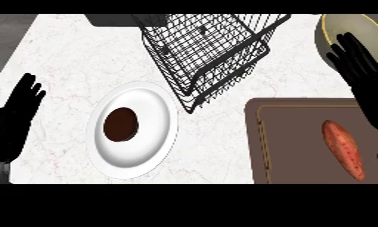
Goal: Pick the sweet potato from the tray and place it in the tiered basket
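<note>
**A:** Right hand (360, 73) hovers with fingers straight and spread, holding nothing. The sweet potato (343, 148) lies just below it on the brown tray (288, 141), long axis running away from the palm, a little slanted.

**B:** So the reach comes first. What makes it a good one?

**A:** I'd say come down over the middle of the potato and curl across its narrow width, not along its length. It tapers, so an end grip might slip.

**B:** And the way to the tiered basket (210, 53)?

**A:** It sits well to the hand's left, wire walls tilted. Lift clear of the tray's raised rim, then over the basket's near edge.

**B:** Anything else about?

**A:** A yellowish bowl (332, 26) just above the hand, partly hidden by it. Farther left, a white plate (151, 153) carrying a dark round thing (121, 124). Left hand (18, 116) rests open at the counter's (66, 56) far left edge.
</note>
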